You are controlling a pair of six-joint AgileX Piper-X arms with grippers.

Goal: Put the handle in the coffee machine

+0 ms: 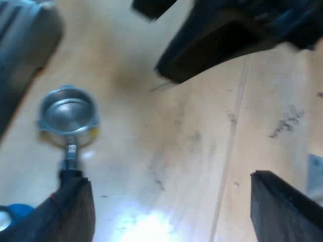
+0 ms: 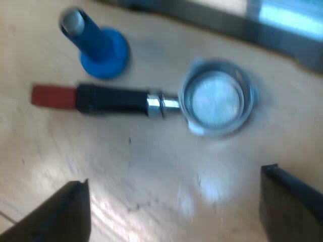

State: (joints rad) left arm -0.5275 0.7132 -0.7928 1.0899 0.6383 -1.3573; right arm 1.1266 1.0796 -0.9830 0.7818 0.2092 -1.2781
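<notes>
On our left gripper (image 1: 169, 175) the two fingers (image 1: 282, 209) are matte black slabs with flat inner faces and squared tips; on our right gripper (image 2: 175, 175) the fingers (image 2: 295, 206) are the same dull black, broad, wedge-shaped, straight-edged.

blue tamper (image 2: 99, 48); black, red-tipped handle (image 2: 96, 98).

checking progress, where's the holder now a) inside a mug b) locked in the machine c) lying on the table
c, the holder lies flat on the table, close by the tamper
</notes>
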